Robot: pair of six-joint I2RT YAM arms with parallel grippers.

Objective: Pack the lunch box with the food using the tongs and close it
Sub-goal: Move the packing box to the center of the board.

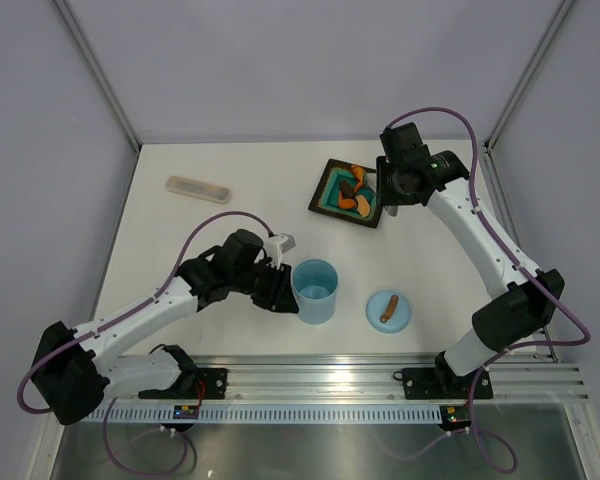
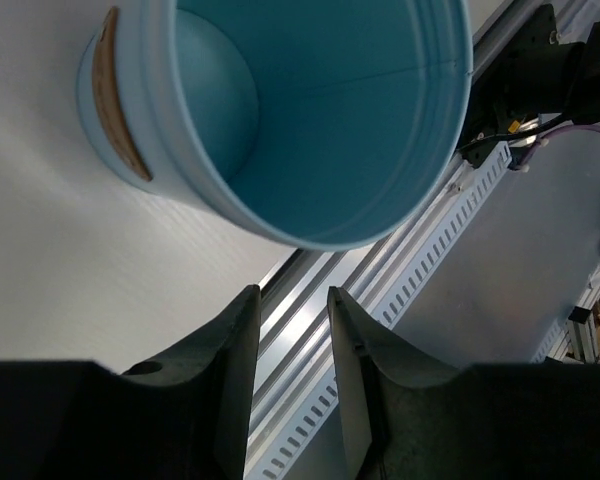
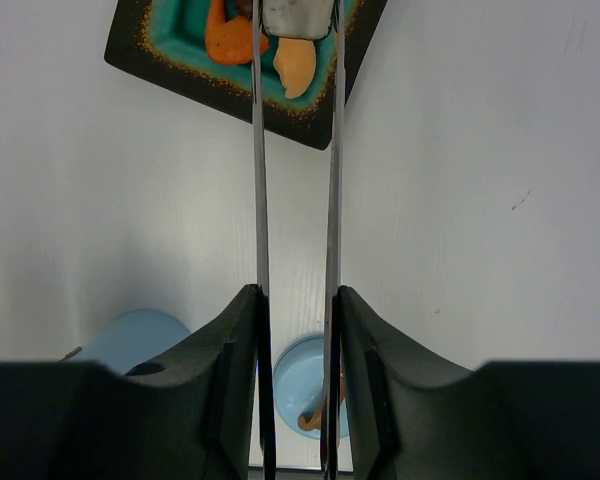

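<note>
The light blue lunch box (image 1: 315, 290) stands upright and without anything inside it (image 2: 320, 110). Its round lid (image 1: 388, 309) with the brown bar lies flat to its right. My left gripper (image 1: 286, 298) sits against the box's near-left side. Its fingers (image 2: 292, 292) are drawn close with nothing between them, and the box's rim lies just past their tips. My right gripper (image 3: 298, 292) is shut on the silvery tongs (image 3: 258, 180). The tongs' tips reach over the orange and brown food (image 1: 355, 190) on the square teal plate (image 3: 180, 75), and an orange piece (image 3: 295, 65) lies right at them.
A long beige case (image 1: 198, 188) lies at the back left of the table. The aluminium rail (image 1: 330, 375) runs along the near edge, close below the lunch box. The plate (image 1: 323, 197) sits back right, just left of the right wrist.
</note>
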